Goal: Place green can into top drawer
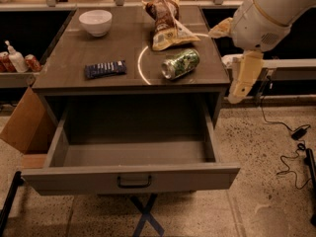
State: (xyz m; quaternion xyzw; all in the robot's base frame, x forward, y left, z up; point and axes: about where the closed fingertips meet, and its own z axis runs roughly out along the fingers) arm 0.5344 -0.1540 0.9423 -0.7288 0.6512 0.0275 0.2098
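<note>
The green can (180, 63) lies on its side on the table top (69, 58), near the right front corner, above the drawer. The top drawer (133, 154) is pulled fully out and holds nothing; its front panel carries a dark handle (134, 181). My gripper (230, 53) hangs off the table's right edge, just right of the can and apart from it. It is open and empty: one cream finger (219, 28) points toward the table, the other (243, 77) points down.
On the table top are a white bowl (95, 22), a chip bag (165, 23) and a dark blue snack pack (104, 69). A cardboard box (24, 125) leans at the drawer's left. A bottle and red cans (15, 60) stand on a left shelf. Cables (291, 152) lie on the right floor.
</note>
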